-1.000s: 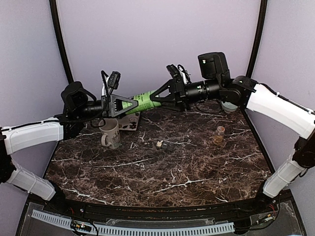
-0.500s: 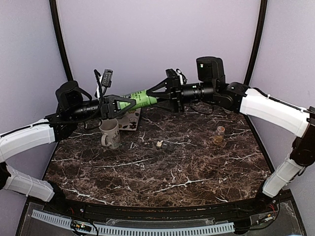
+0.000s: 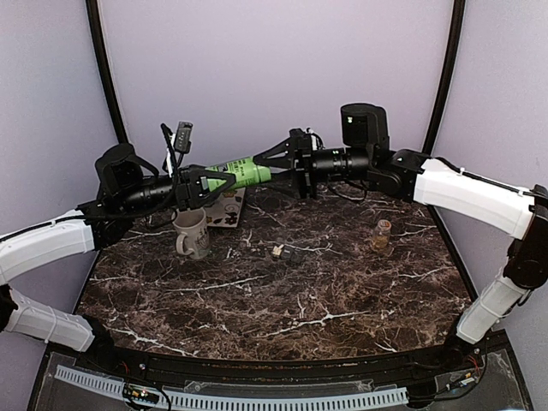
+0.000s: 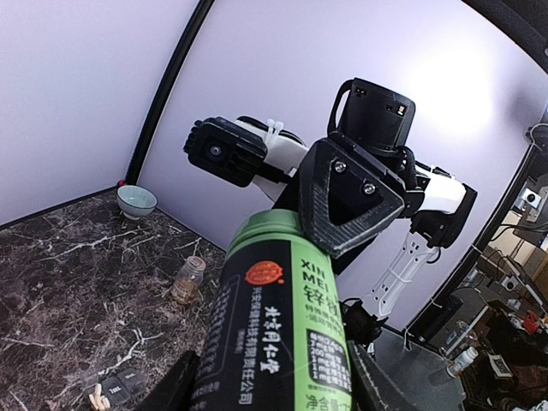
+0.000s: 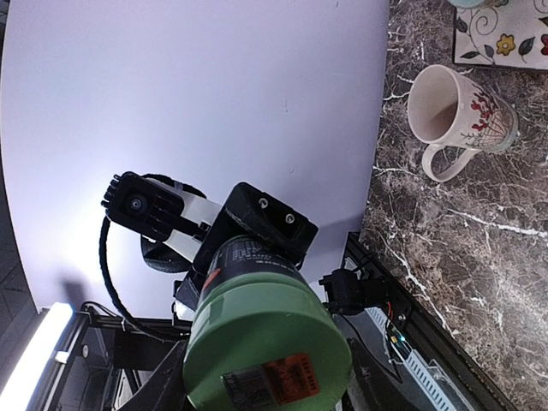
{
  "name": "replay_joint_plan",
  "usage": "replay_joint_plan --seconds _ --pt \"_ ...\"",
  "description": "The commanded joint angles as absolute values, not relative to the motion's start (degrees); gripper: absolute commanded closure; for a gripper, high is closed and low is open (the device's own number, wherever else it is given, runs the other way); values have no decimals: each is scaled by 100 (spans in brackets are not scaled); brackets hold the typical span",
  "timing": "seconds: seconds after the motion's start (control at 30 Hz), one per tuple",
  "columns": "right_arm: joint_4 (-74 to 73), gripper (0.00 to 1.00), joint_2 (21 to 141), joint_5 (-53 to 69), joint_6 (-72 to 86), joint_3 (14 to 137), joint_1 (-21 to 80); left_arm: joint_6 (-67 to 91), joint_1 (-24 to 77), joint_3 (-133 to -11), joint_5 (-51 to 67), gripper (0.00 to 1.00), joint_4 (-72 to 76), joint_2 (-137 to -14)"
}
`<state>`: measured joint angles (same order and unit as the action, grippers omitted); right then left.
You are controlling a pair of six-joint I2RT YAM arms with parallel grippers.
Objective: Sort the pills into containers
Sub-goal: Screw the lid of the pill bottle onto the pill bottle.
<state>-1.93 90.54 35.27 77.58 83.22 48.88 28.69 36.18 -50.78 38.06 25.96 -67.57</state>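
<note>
A green bottle with a black label hangs level in the air over the back of the table, held between both arms. My left gripper is shut on its labelled body. My right gripper is shut on its plain green end. On the table below, a few tan pills lie beside the small dark containers, which also show at the bottom of the left wrist view.
A white flowered mug stands at the back left, in front of a floral card. A little glass jar stands to the right. A pale teal bowl sits in the far right corner.
Both arms have carried the bottle a little to the left, and it now lies closer to level. Both grips are unchanged.
</note>
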Motion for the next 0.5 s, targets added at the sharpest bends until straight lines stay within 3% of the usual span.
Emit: replay_joint_plan --seconds 0.0,0.33,0.47 --pt "-132 68 9210 3464 8003 8304 5137 2734 3844 -4919 4092 100 3333 -6645" --pt "-544 36 8886 2966 7259 8556 5073 3424 3600 -4520 4412 100 3851 -6618" --pt "-706 30 8797 2830 7014 8581 5043 3650 3560 -4394 4484 100 4049 -6627"
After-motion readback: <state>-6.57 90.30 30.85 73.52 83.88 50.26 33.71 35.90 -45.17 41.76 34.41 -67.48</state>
